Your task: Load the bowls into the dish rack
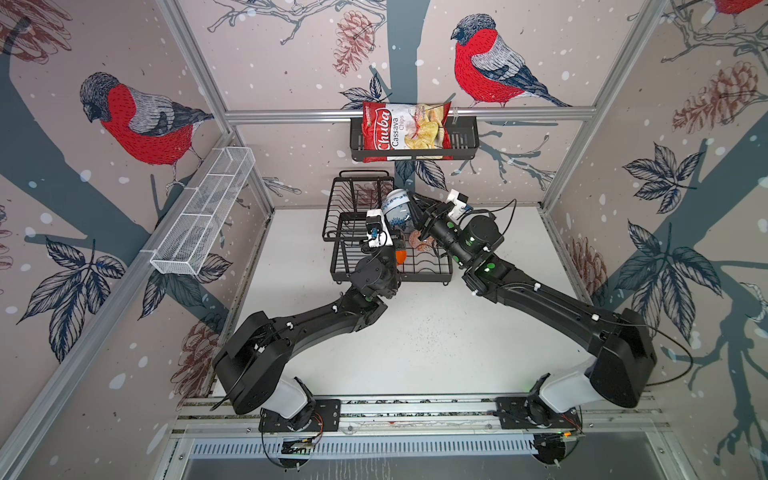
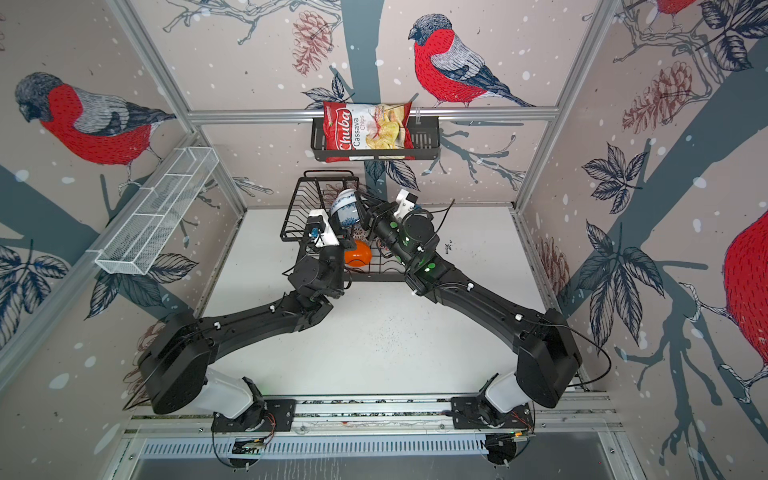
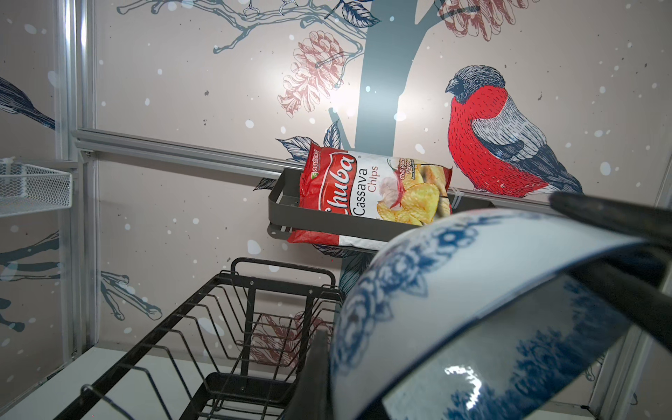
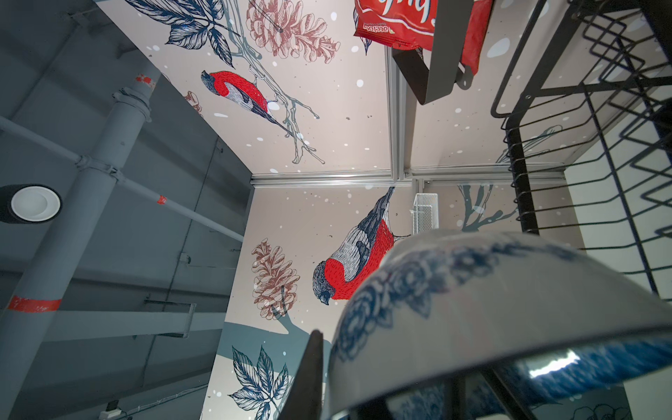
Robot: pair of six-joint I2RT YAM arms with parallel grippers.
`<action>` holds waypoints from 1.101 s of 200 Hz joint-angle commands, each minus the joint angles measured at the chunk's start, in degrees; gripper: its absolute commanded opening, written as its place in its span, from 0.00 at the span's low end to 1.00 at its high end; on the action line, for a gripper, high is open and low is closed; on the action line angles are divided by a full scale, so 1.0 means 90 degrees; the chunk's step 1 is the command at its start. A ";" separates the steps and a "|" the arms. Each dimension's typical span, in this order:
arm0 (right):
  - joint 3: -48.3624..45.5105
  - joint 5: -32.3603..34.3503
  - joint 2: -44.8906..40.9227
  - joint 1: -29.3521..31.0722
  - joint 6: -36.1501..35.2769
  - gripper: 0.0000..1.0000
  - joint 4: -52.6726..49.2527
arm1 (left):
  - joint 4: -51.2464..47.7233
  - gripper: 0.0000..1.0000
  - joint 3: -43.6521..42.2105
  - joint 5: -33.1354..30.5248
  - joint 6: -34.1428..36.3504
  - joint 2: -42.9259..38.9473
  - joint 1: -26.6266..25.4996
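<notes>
The blue-white floral bowl [image 1: 398,208] [image 2: 347,208] hangs tilted on its side above the black wire dish rack [image 1: 353,195] [image 2: 303,199], held from two sides. My left gripper [image 1: 392,230] is shut on its rim; one finger [image 3: 314,371] lies against the bowl's [image 3: 472,291] outer wall. My right gripper [image 1: 415,210] is shut on the opposite rim, one finger [image 4: 309,374] outside the bowl [image 4: 509,309]. A plain orange bowl [image 1: 400,256] [image 2: 357,252] and an orange-white patterned bowl [image 1: 417,240] sit in the rack's lower tray, partly hidden by the arms.
A black slatted basket [image 1: 461,141] on the back wall rail holds a red chips bag [image 1: 405,131]. A long white mesh basket [image 1: 203,212] hangs on the left wall. The rack's upper shelf [image 3: 254,320] lies just beside the held bowl.
</notes>
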 commanded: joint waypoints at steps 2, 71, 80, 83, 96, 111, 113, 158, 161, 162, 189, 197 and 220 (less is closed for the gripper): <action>-0.0076 0.0336 -0.0006 -0.0005 -0.0591 0.00 0.0246 | -0.0176 0.06 0.0055 0.0278 0.0162 -0.0092 -0.0046; -0.0455 0.0352 -0.0063 -0.0002 -0.0618 0.00 0.1102 | -0.0472 0.21 -0.0032 0.0439 -0.0140 -0.0281 -0.0046; -0.0480 0.0370 -0.0085 -0.0010 -0.0649 0.00 0.1121 | -0.0507 0.24 -0.0052 0.0441 -0.0161 -0.0304 -0.0043; -0.0479 0.0376 -0.0085 -0.0011 -0.0657 0.00 0.1128 | -0.0523 0.25 -0.0062 0.0443 -0.0180 -0.0319 -0.0044; -0.0500 0.0377 -0.0105 -0.0029 -0.0704 0.00 0.1170 | -0.0576 0.26 -0.0094 0.0474 -0.0227 -0.0356 -0.0047; -0.0524 0.0378 -0.0126 -0.0048 -0.0762 0.00 0.1210 | -0.0668 0.32 -0.0139 0.0531 -0.0302 -0.0412 -0.0047; -0.0524 0.0379 -0.0134 -0.0049 -0.0771 0.00 0.1222 | -0.0686 0.33 -0.0143 0.0541 -0.0309 -0.0421 -0.0042; -0.0781 0.0424 -0.0239 -0.0176 -0.0792 0.00 0.1603 | -0.1068 0.62 -0.0220 0.0567 -0.0441 -0.0618 -0.0042; -0.0803 0.0424 -0.0252 -0.0190 -0.0791 0.00 0.1651 | -0.1090 0.64 -0.0235 0.0577 -0.0454 -0.0640 -0.0046; -0.0806 0.0428 -0.0263 -0.0193 -0.0793 0.00 0.1660 | -0.1103 0.65 -0.0243 0.0579 -0.0455 -0.0646 -0.0046; -0.0852 0.0393 -0.0335 -0.0313 -0.0817 0.00 0.1696 | -0.1457 0.85 -0.0329 0.0682 -0.0614 -0.0871 -0.0043; -0.0874 0.0373 -0.0368 -0.0352 -0.0839 0.00 0.1707 | -0.1562 0.90 -0.0358 0.0721 -0.0656 -0.0964 -0.0041; -0.1011 0.0428 -0.0510 -0.0459 -0.0905 0.00 0.1718 | -0.1959 0.98 -0.0378 0.0912 -0.0758 -0.1197 -0.0038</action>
